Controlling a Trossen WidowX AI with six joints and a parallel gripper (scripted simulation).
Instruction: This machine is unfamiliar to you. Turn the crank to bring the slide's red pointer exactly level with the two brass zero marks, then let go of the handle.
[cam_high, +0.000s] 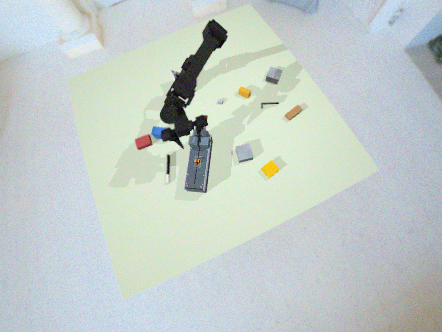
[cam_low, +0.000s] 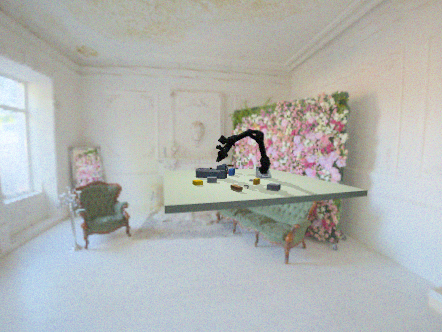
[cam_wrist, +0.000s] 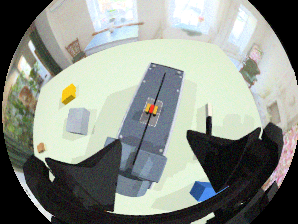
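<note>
The claw (cam_high: 191, 134) (cam_low: 219, 150) (cam_wrist: 154, 167) is spread wide with nothing in it, above the end of the grey slide machine (cam_high: 198, 172) (cam_low: 210, 173) (cam_wrist: 165, 92) nearest the arm. The machine lies inward from the table's (cam_high: 145, 272) (cam_low: 240, 200) (cam_wrist: 200, 52) edges, its length pointing away from the arm. On its slot, the red pointer (cam_high: 197, 161) (cam_wrist: 152, 109) sits between small orange-yellow marks; whether exactly level, I cannot tell. A yellow block (cam_high: 270, 169) (cam_low: 198, 182) (cam_wrist: 69, 94) lies nearer one long edge.
</note>
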